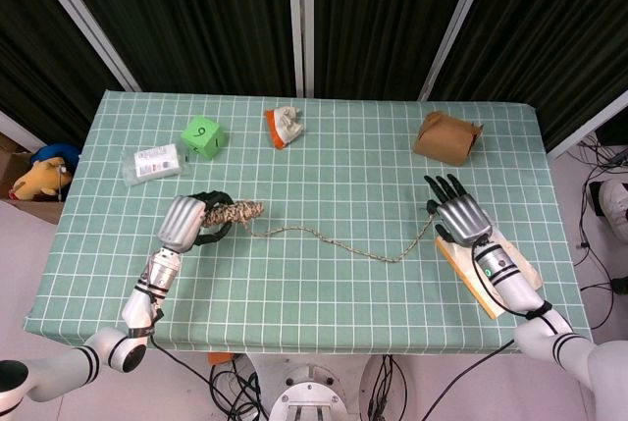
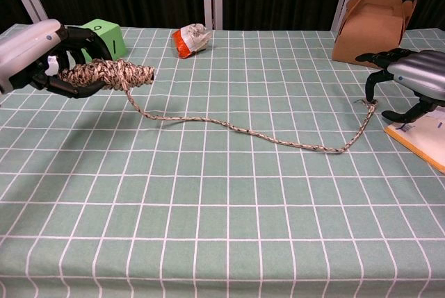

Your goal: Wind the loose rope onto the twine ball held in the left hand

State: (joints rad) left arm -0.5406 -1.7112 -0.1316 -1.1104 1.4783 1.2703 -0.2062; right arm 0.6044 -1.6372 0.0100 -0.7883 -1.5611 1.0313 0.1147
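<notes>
Now the twine ball (image 2: pixel 106 73) is sitting in the left robot hand (image 2: pixel 42 55), fingers wrapping it, above the bench (image 2: pixel 208 242). Its loose rope (image 2: pixel 278 138) is trailing rightward across the cloth, its frayed end lying just beside the right robot hand (image 2: pixel 410 79), fingers spread, gripping nothing.

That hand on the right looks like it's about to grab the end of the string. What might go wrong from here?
The right hand hovers by the frayed tip of the rope, which lies thin and flat on the tablecloth, so its fingers could miss or only push it. The yellow packet lies just beside that hand and might get bumped. A hard pull could also tug the twine ball out of the left hand.
</notes>
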